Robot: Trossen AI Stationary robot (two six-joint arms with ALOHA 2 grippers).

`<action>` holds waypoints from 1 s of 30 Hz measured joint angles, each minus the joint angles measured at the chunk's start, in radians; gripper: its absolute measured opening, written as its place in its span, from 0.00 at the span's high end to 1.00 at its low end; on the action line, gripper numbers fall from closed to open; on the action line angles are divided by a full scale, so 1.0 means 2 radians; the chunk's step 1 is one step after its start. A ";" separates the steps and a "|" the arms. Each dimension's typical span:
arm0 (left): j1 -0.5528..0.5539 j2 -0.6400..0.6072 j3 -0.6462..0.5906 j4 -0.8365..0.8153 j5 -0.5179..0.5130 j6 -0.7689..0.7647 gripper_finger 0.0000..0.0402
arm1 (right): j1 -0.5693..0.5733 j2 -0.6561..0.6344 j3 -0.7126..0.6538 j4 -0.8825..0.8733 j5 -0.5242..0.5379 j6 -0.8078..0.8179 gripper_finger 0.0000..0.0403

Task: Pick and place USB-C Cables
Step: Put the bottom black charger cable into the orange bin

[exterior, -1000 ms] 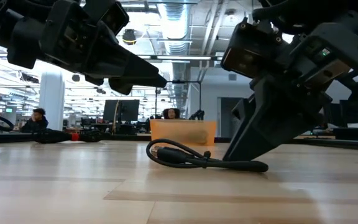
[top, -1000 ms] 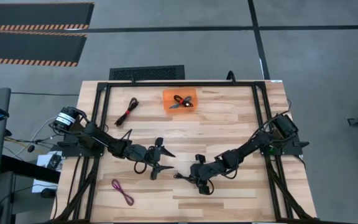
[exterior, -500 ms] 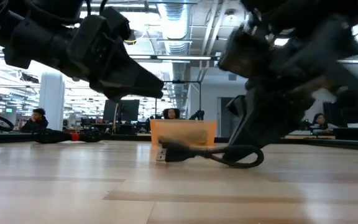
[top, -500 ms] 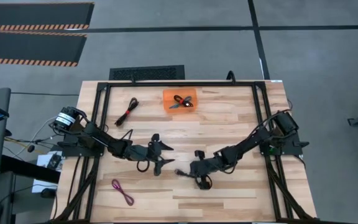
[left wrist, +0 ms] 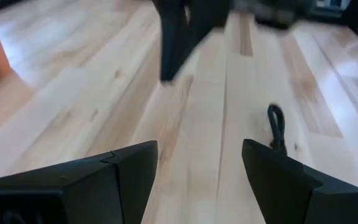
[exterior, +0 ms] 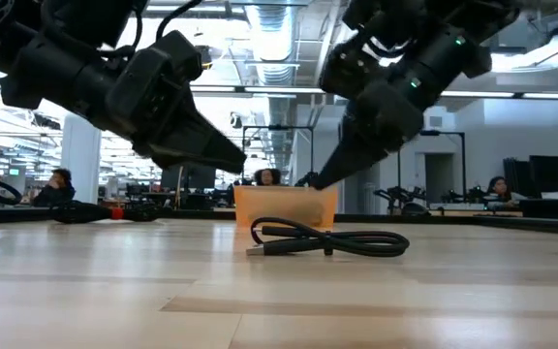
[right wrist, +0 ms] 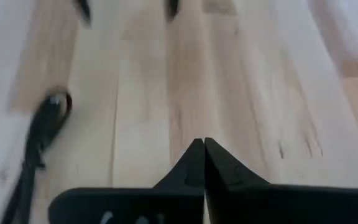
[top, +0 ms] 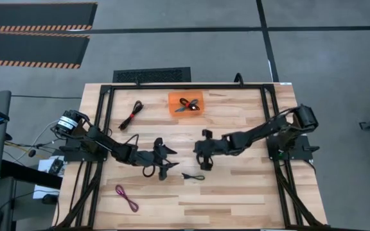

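A black USB-C cable (top: 193, 176) lies folded flat on the wooden table between my two grippers. It also shows in the low view (exterior: 327, 237), the left wrist view (left wrist: 276, 127) and the right wrist view (right wrist: 42, 140). My right gripper (top: 202, 163) is shut and empty. It hangs above the table just on the far side of the cable, as the low view (exterior: 323, 179) shows. My left gripper (top: 172, 160) is open and empty, to the cable's left and above the table. The orange tray (top: 172, 96) at the far middle holds two cables (top: 186, 104).
A red-and-black cable (top: 132, 115) lies at the far left of the table. A magenta cable (top: 127, 197) lies near the front left. A black frame (top: 185, 85) borders the table. Bare wood lies between the grippers and the tray.
My right gripper drew the black cable a little toward the table's far side, one end raised. It then rose and went toward the far edge, leaving the cable flat on the table. My left gripper has tipped down a little and stayed open.
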 joint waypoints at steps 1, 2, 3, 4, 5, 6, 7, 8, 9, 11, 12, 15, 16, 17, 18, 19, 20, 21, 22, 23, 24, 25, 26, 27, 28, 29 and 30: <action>-0.001 0.000 0.000 -0.005 0.000 -0.005 0.44 | -0.001 -0.006 0.000 -0.004 -0.022 0.009 0.94; -0.001 0.000 0.000 -0.008 0.000 -0.009 0.44 | 0.000 -0.009 0.000 0.000 -0.050 0.019 0.91; -0.001 0.000 0.000 -0.014 0.000 -0.011 0.44 | 0.003 -0.009 0.000 0.006 -0.080 0.027 0.88; -0.001 0.000 0.000 -0.020 0.000 -0.015 0.44 | 0.008 -0.007 0.000 0.007 -0.106 0.034 0.85; -0.001 0.000 0.000 -0.023 0.000 -0.020 0.44 | 0.015 -0.003 0.000 0.007 -0.126 0.037 0.81; -0.001 0.000 0.000 -0.023 0.000 -0.025 0.44 | 0.024 0.004 0.000 0.003 -0.136 0.039 0.78; -0.001 0.000 0.000 -0.023 0.000 -0.029 0.44 | 0.034 0.012 0.000 0.003 -0.137 0.039 0.74; -0.001 0.000 0.000 -0.023 0.000 -0.033 0.44 | 0.044 0.022 0.000 0.005 -0.136 0.038 0.70; -0.001 0.000 0.000 -0.023 0.000 -0.038 0.44 | 0.054 0.031 0.000 0.006 -0.131 0.037 0.67; -0.001 0.000 0.000 -0.023 -0.001 -0.049 0.44 | 0.071 0.055 0.000 0.024 -0.117 0.032 0.60; -0.001 0.000 0.000 -0.024 -0.001 -0.053 0.44 | 0.079 0.065 0.000 0.030 -0.111 0.032 0.56; -0.001 0.000 0.000 -0.024 -0.001 -0.061 0.44 | 0.092 0.096 0.000 0.086 -0.102 0.031 0.49; -0.001 0.000 0.000 -0.024 -0.001 -0.064 0.44 | 0.094 0.106 0.002 0.109 -0.101 0.030 0.48; -0.001 0.000 0.000 -0.025 -0.002 -0.067 0.44 | 0.096 0.116 0.003 0.122 -0.100 0.029 0.47; -0.001 0.000 0.000 -0.026 -0.002 -0.070 0.44 | 0.095 0.123 0.007 0.128 -0.099 0.026 0.47; -0.002 0.000 0.000 -0.027 -0.002 -0.071 0.44 | 0.095 0.126 0.012 0.130 -0.097 0.022 0.48; -0.002 0.000 0.000 -0.027 -0.002 -0.071 0.44 | 0.094 0.131 0.016 0.130 -0.093 0.018 0.50; -0.002 0.000 0.000 -0.027 -0.002 -0.071 0.44 | 0.091 0.132 0.019 0.127 -0.087 0.012 0.53; -0.002 0.000 0.000 -0.028 -0.002 -0.070 0.44 | 0.089 0.131 0.023 0.121 -0.085 0.006 0.58; -0.002 0.000 0.000 -0.029 -0.002 -0.067 0.44 | 0.085 0.130 0.026 0.111 -0.085 -0.001 0.63; -0.002 0.000 0.000 -0.030 -0.002 -0.064 0.44 | 0.081 0.128 0.030 0.100 -0.085 -0.008 0.69; -0.002 0.000 0.000 -0.031 -0.002 -0.063 0.44 | 0.077 0.124 0.032 0.087 -0.086 -0.016 0.75; -0.002 0.000 0.000 -0.033 -0.002 -0.063 0.44 | 0.072 0.120 0.035 0.076 -0.086 -0.020 0.82; -0.002 0.000 0.000 -0.037 -0.002 -0.062 0.44 | 0.067 0.116 0.036 0.066 -0.086 -0.025 0.89; -0.002 0.000 0.000 -0.040 -0.002 -0.062 0.44 | 0.062 0.110 0.036 0.059 -0.085 -0.029 0.94; -0.002 0.000 0.000 -0.041 -0.003 -0.062 0.44 | 0.055 0.104 0.036 0.052 -0.082 -0.034 0.96; -0.002 0.000 0.000 -0.042 -0.003 -0.062 0.44 | 0.048 0.099 0.035 0.049 -0.080 -0.039 0.95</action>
